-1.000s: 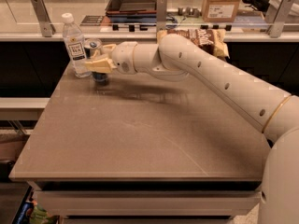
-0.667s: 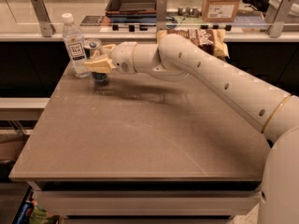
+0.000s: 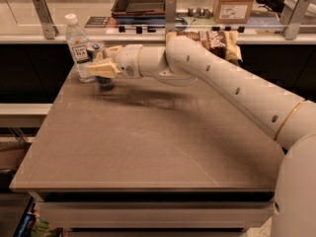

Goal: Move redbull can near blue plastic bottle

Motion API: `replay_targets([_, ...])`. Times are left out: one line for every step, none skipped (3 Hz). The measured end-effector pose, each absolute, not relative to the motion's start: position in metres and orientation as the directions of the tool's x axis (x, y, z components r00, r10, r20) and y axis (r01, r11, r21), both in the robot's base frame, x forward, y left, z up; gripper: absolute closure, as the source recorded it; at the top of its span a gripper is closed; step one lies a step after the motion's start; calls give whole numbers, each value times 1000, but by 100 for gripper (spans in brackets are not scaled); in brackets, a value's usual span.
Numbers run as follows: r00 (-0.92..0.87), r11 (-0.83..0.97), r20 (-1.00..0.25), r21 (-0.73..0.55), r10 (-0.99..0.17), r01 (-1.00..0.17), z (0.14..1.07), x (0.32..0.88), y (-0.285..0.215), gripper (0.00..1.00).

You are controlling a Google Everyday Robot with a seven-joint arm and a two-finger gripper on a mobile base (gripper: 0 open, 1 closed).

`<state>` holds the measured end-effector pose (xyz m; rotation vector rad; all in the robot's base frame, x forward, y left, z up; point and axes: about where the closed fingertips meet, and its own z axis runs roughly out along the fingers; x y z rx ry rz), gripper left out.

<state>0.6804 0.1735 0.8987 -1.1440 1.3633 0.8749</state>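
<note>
The blue plastic bottle (image 3: 77, 47), clear with a white cap and white label, stands at the far left corner of the table. The redbull can (image 3: 96, 47) stands on the table just right of the bottle, almost touching it. Its silver top and dark lower end (image 3: 104, 81) show. My gripper (image 3: 100, 61) reaches in from the right. Its cream fingers (image 3: 101, 69) are open around the middle of the can and hide that part.
The brown table (image 3: 148, 137) has its front edge low in view and its left edge close to the bottle. A snack bag (image 3: 212, 41) lies at the back behind my arm. A counter with a cardboard box (image 3: 232, 4) and a tray (image 3: 140, 1) runs behind.
</note>
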Motion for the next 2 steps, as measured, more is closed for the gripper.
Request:
replay_targets([66, 257, -986, -103, -151, -961, 899, 679, 176, 0])
replay_targets([66, 257, -986, -103, -151, -961, 899, 679, 176, 0])
